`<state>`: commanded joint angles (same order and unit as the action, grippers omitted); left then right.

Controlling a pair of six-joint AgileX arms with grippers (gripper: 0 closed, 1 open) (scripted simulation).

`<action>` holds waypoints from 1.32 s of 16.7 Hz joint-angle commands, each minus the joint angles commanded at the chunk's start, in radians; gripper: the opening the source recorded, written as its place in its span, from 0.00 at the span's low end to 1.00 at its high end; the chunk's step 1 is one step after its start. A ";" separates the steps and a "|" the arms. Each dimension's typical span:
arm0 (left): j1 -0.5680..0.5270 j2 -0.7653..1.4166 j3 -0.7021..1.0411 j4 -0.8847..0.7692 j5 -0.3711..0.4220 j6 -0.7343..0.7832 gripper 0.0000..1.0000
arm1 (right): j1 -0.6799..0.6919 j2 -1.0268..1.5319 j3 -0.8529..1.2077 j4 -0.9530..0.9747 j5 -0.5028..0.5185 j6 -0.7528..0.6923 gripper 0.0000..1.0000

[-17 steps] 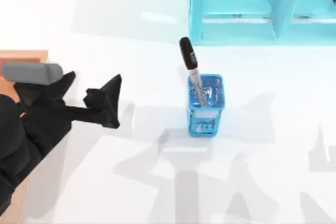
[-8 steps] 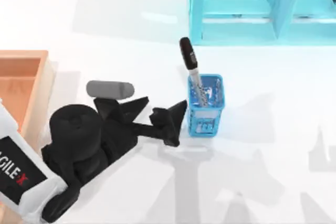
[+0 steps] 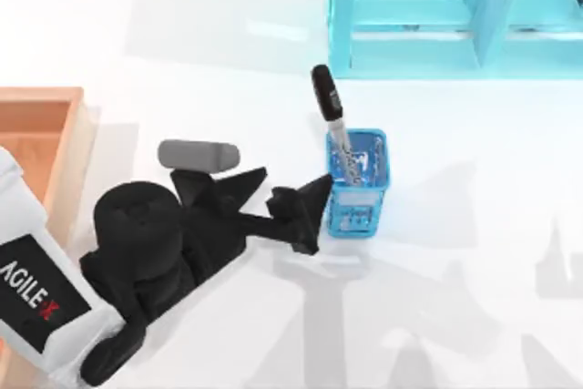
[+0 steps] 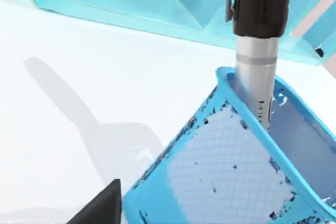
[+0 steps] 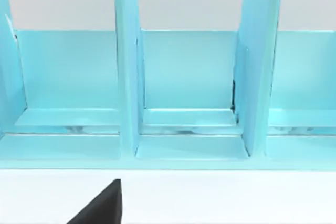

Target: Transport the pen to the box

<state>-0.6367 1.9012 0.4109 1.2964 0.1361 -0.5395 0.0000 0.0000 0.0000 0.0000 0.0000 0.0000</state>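
The pen [image 3: 324, 96], black cap over a silver-grey barrel, stands tilted in a small blue mesh holder [image 3: 357, 187] at mid-table. In the left wrist view the pen [image 4: 258, 30] rises out of the holder [image 4: 231, 177] close ahead. My left gripper [image 3: 297, 176] is open just left of the holder, one fingertip [image 3: 323, 184] at its wall, with nothing between its fingers. The box [image 3: 46, 96], tan-walled with an orange-brown floor, lies at the table's left edge, partly hidden by my left arm. A black fingertip [image 5: 102, 207] of my right gripper points at the shelf, well off centre.
A cyan shelf unit [image 3: 455, 15] stands at the back right, right behind the holder, and its compartments [image 5: 189, 77] face the right wrist camera. White tabletop [image 3: 474, 298] spreads to the right and front of the holder.
My left arm has swung from over the box rightward to the holder, with only a small further move in the last half second. The pen and holder have not moved.
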 joint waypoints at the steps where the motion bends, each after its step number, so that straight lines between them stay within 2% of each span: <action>1: -0.003 0.011 0.013 -0.004 0.000 -0.001 1.00 | 0.000 0.000 0.000 0.000 0.000 0.000 1.00; 10: -0.038 0.249 0.383 -0.124 -0.029 -0.009 1.00 | 0.000 0.000 0.000 0.000 0.000 0.000 1.00; 16: -0.042 0.274 0.418 -0.139 -0.032 -0.009 1.00 | 0.000 0.000 0.000 0.000 0.000 0.000 1.00; 22: -0.042 0.274 0.418 -0.139 -0.032 -0.009 0.55 | 0.000 0.000 0.000 0.000 0.000 0.000 1.00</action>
<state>-0.6784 2.1752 0.8289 1.1577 0.1041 -0.5489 0.0000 0.0000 0.0000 0.0000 0.0000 0.0000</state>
